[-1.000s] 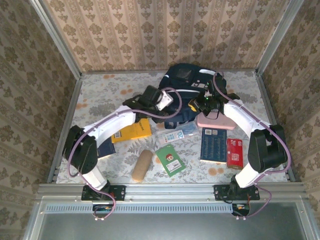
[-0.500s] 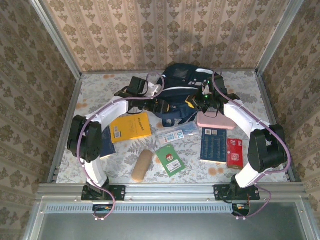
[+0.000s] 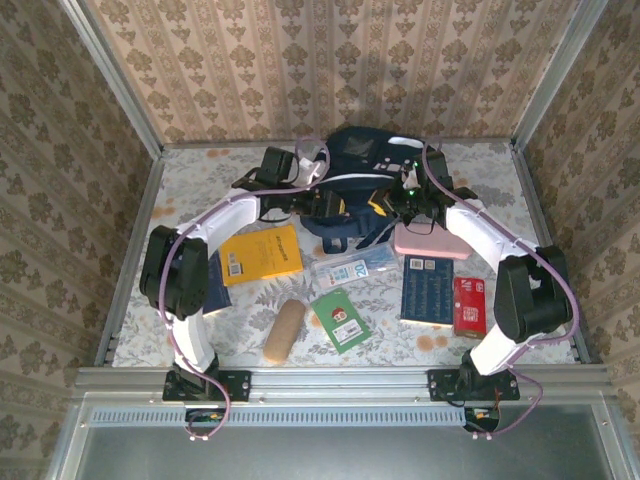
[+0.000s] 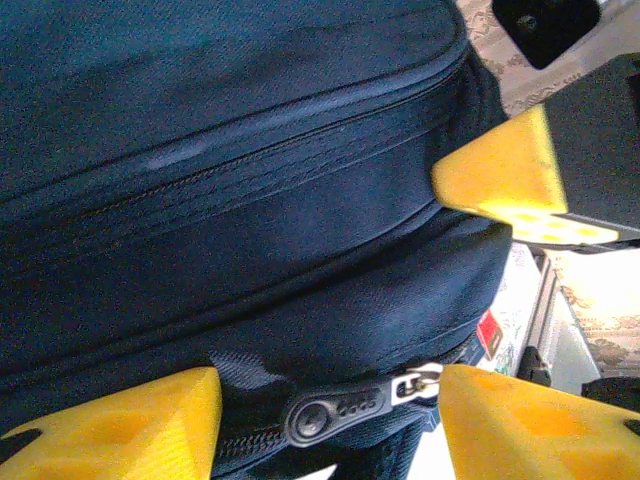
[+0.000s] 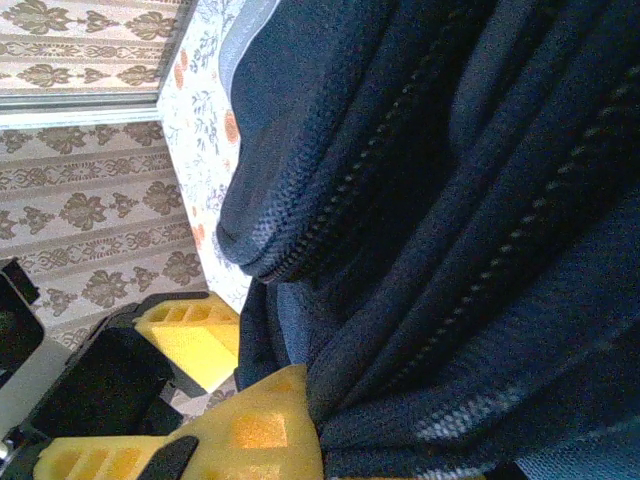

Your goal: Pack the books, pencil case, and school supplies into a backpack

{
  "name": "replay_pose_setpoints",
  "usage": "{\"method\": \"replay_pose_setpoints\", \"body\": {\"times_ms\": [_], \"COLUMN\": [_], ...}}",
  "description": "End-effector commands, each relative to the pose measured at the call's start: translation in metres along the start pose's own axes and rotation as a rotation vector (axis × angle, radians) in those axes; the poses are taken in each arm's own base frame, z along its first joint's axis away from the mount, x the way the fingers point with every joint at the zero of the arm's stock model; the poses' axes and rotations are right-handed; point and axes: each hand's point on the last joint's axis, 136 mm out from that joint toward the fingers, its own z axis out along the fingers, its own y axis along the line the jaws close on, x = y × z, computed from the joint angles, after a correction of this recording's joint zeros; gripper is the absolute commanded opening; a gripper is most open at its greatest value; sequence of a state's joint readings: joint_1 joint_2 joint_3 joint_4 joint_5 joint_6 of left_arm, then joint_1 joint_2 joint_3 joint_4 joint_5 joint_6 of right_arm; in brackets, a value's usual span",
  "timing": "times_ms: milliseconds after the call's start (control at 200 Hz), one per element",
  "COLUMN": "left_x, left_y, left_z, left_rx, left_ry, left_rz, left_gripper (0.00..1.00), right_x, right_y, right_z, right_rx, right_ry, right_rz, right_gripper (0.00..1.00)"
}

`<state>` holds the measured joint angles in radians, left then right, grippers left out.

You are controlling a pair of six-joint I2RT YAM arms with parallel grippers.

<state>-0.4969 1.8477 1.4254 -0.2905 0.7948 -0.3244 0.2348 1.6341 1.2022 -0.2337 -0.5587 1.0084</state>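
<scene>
Left gripper (image 4: 330, 400) standing spread, its two yellow fingers (image 4: 120, 425) straddling a black zip pull (image 4: 345, 405) at the near edge of the backpack (image 3: 360, 150); nothing being squeezed between them. Right gripper (image 5: 265, 350) pressing its fingers together on a fold of the backpack's fabric, working from the right side (image 3: 385, 205), with the left one (image 3: 325, 205) facing it from the left.

Backpack lying at the far middle of the table (image 3: 200, 190), near the back wall. Dark navy woven cloth, white stripes running across the upper part, a grey-white patch showing on the far panel. Up close, parallel zip lines and seams running side by side along the bulging body. Long axis seeming to run far-to-near, with a strap loop hanging off the near end toward the arms.

Loose items lying in front of it:
- yellow book (image 3: 262, 255), near left
- blue-and-white packet (image 3: 352, 268), centre
- green book (image 3: 340, 318) and tan roll (image 3: 284, 330), nearer the arms
- pink box (image 3: 430, 243), just beside the right arm
- navy book (image 3: 428, 290) with the red pack (image 3: 468, 305) right beside it
</scene>
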Motion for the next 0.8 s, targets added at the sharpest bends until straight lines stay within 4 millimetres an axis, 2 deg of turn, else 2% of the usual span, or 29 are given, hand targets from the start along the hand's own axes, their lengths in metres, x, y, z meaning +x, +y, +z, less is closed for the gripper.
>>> {"method": "replay_pose_setpoints", "body": {"times_ms": [0,250,445,795], "left_x": [-0.009,0.003,0.017,0.038], "left_y": [-0.015,-0.024,-0.023,-0.016], "left_z": [0.005,0.008,0.008,0.011], "left_rx": [0.079,0.140,0.157,0.137], "left_ry": [0.001,0.031,0.058,0.091], "left_rz": [0.009,0.000,-0.012,-0.026], "left_gripper": [0.58,0.48,0.39,0.35], "right_x": [0.009,0.008,0.009,0.008], "right_y": [0.038,0.036,0.034,0.033], "right_z": [-0.001,0.001,0.004,0.007], "right_rx": [-0.136,-0.131,-0.125,-0.126], "right_ry": [0.047,0.050,0.055,0.062], "right_rz": [-0.104,-0.099,-0.090,-0.077], "right_gripper": [0.00,0.00,0.00,0.00]}}
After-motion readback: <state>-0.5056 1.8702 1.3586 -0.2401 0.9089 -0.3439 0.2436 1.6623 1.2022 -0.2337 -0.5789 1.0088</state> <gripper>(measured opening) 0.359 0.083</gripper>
